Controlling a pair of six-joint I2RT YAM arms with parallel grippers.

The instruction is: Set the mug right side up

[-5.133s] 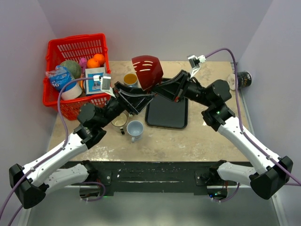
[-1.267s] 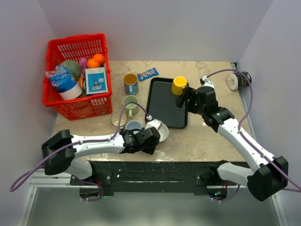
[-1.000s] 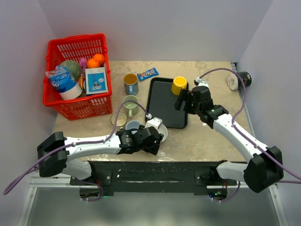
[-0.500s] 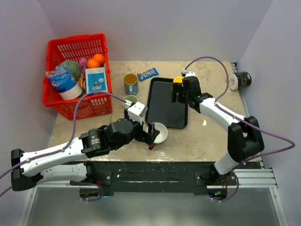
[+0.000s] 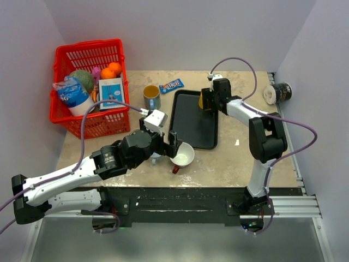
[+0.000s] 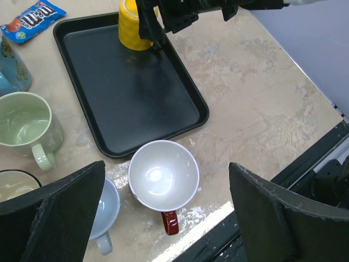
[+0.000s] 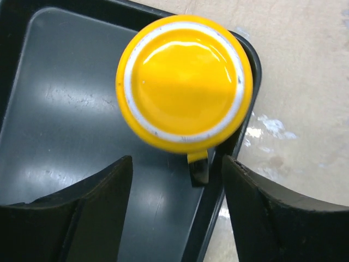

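A yellow mug (image 7: 185,82) stands upside down, base up, in the far right corner of the black tray (image 7: 82,125). Its handle points toward the tray's rim. My right gripper (image 7: 177,161) hovers over the yellow mug (image 5: 201,101), jaws apart, holding nothing, its fingers on either side of the handle. A white mug with a red handle (image 6: 163,174) stands upright on the table just in front of the tray (image 6: 125,93). My left gripper (image 6: 166,166) hangs wide open above it, not touching. The yellow mug (image 6: 132,24) shows in the left wrist view too.
A green mug (image 6: 22,123) and a pale blue mug (image 6: 103,210) stand left of the white one. A candy packet (image 5: 172,84) and a blue mug (image 5: 151,95) lie behind. A red basket (image 5: 87,87) fills the far left. A dark can (image 5: 282,91) sits far right.
My left gripper has opened wide and lifted off the white mug, which now stands upright. My right arm has reached to the tray's far corner over the yellow mug, its jaws narrowing.
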